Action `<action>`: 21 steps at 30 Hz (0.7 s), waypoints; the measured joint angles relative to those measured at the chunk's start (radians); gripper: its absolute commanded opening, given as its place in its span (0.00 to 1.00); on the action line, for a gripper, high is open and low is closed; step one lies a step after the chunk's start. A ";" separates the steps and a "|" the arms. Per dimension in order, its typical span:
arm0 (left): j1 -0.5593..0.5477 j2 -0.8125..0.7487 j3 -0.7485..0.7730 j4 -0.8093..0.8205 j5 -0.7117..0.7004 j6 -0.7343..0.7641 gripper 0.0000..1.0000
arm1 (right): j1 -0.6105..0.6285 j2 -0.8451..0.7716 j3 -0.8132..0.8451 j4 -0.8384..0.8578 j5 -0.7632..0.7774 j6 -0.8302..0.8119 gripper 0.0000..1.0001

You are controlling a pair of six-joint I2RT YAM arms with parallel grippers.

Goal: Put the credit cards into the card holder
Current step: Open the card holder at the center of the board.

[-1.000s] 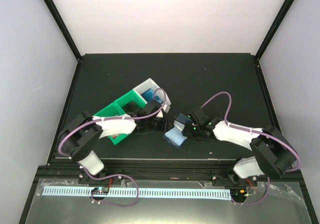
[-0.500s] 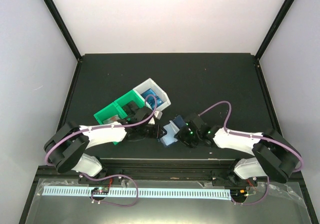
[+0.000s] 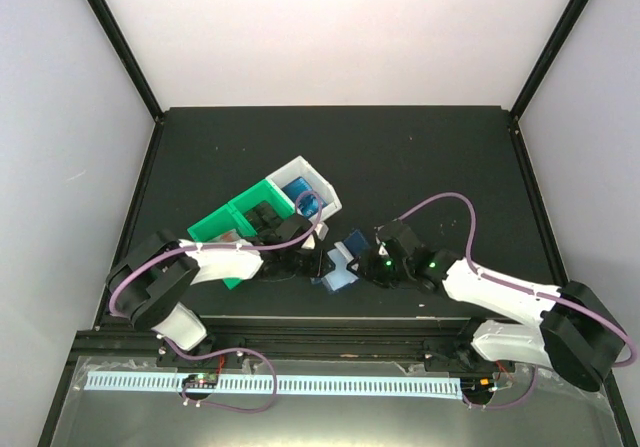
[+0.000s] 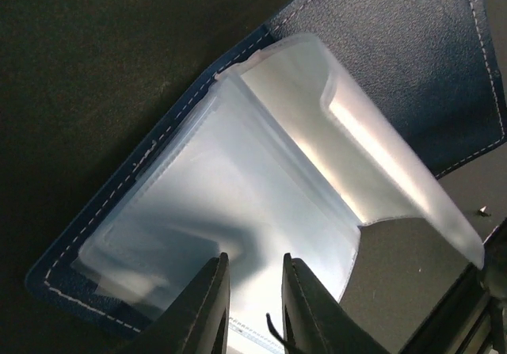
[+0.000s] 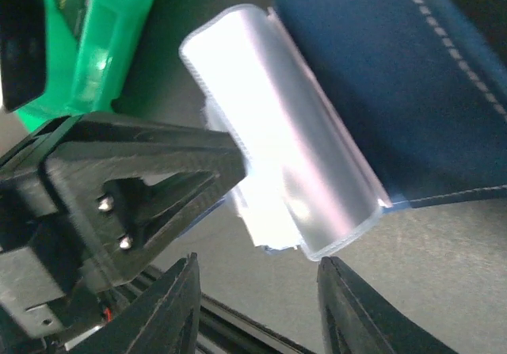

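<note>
Two grippers flank the card holder (image 3: 342, 267), which lies open on the black table (image 3: 430, 157) near its front edge, between the arms. Its long axis runs diagonally, near-left to far-right in the overhead view. The dark blue cover with pale stitching lies underneath and the clear sleeves (image 4: 261, 172) bulge upward; both wrist views crop the cover. The left gripper (image 4: 252, 310) sits at the sleeves' edge, jaws nearly together; whether they pinch the plastic cannot be told. The right gripper (image 5: 257, 306) hovers just beside, jaws spread. Behind stand a green bin (image 3: 222, 229) and a white bin (image 3: 318, 182) holding blue cards (image 3: 296, 189), any lettering too small to read.
</note>
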 measured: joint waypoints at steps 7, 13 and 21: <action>0.000 0.014 0.006 0.014 0.000 0.003 0.20 | 0.024 0.031 0.062 0.022 -0.073 -0.189 0.30; 0.000 0.020 0.006 0.019 0.000 0.003 0.19 | 0.052 0.190 0.145 0.024 -0.049 -0.325 0.22; 0.000 0.020 0.006 0.016 -0.009 0.008 0.19 | 0.052 0.269 0.144 0.018 0.007 -0.407 0.22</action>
